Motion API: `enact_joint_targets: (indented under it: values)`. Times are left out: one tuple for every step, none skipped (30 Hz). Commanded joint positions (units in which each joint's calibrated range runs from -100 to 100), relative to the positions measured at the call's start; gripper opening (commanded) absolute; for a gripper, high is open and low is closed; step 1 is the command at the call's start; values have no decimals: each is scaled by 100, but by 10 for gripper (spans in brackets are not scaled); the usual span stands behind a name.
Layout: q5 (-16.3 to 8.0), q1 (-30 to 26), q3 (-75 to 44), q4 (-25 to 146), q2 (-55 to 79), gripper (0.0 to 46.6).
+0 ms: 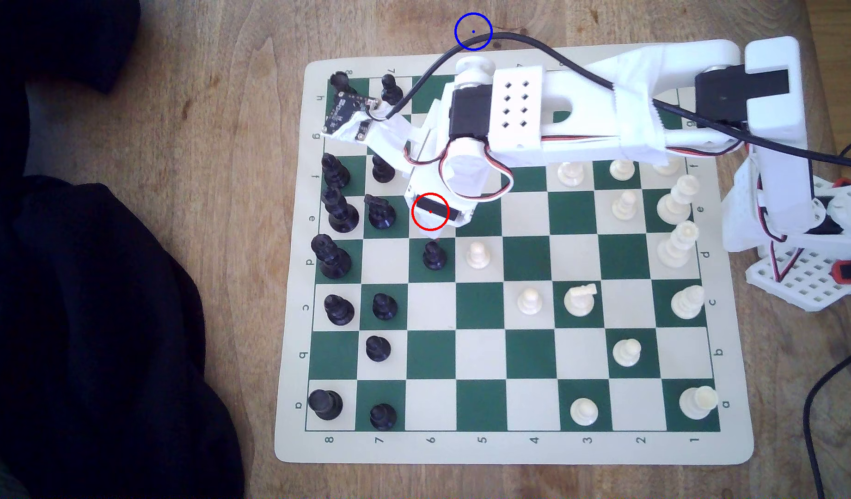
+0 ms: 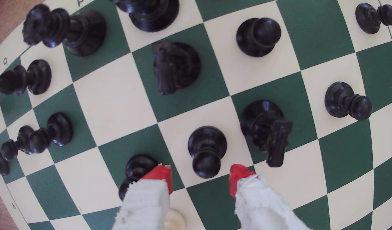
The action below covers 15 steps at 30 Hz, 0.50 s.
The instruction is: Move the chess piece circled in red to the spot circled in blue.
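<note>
Wrist view: claw [image 2: 200, 179] is part open, a small gap between its red tips [image 2: 161, 177]. It holds nothing and no tip contact is visible. The black pawn [image 2: 207, 150] stands upright on a cream square, its ball head lined up with the gap between the tips.

Ext. view: the red ring falls on the claw housing over the board [image 1: 289, 336]. The blue-ringed spot [image 1: 473, 31] is bare wood off the board, at 12 o'clock from the ring, well apart.

Hazards (judgement):
- Black knight [image 1: 380, 213] stands just beside the pawn, at 12 o'clock in ext. view. One tip descends close to it, so an off-centre drop may tip it.
- 2nd black pawn [image 1: 434, 256] stands at 6 o'clock, near the other tip. Same risk.
- Glossy ball head and narrow neck: a high pinch may squirt the pawn out. Close lower, on neck or base.
- Black cable [image 1: 534, 41] runs across the 6 o'clock edge of the blue ring and may snag or block placement.
</note>
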Motion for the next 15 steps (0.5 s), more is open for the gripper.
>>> enact_joint_targets:
  values:
    - [-5,70,-486,-88,-133,138]
    - [-5,78,-486,-88,-133,138]
    - [5,94,-486,-88,-133,138]
    - [10,101,-486,-96,-133,138]
    - [10,109,-504,-112,-133,138]
    - [5,117,-531,-161,-133,138]
    - [0,117,-549,-178,-133,138]
    - [-5,109,-577,-178,-133,138]
    - [-15,101,-595,-178,-133,136]
    - [-20,86,-595,-178,-142,135]
    - [-29,54,-604,-211,-142,131]
    - [-29,54,-604,-235,-142,130]
    - [-29,47,-604,-251,-142,130]
    - [-34,47,-604,-284,-133,130]
    - [-39,47,-604,-301,-133,129]
